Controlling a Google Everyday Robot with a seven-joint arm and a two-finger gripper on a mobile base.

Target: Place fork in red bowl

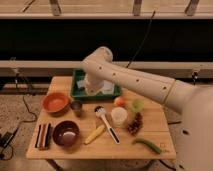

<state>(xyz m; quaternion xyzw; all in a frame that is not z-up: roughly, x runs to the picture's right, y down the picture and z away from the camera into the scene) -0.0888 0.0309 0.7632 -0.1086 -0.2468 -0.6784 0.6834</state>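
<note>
The fork [40,136] is, as far as I can judge, the thin thing at the point marked here. Its prongs and handle cannot be told apart, nor can I say for certain that this thing is the fork.

A thing this thin is probably light and stiff, so weight should be no trouble. A smooth handle could slip or swing if it is pinched near one end. Holding it across the narrow width, near the middle of its length, should keep it level.

The gripper [94,89] hangs at the end of the arm over the green tray [76,92] at the back edge. Whether it is wide or narrow, or holds anything, I cannot tell.

The red bowl [55,102] sits near the left edge, behind the slim dark pieces and just in front of the tray's left end. A small metal cup [76,106] stands just beside it, and a dark bowl [66,134] stands beside those pieces at the front edge. The red bowl is shallow and wide, so a light fork let go low over its middle ought to settle inside.
</note>
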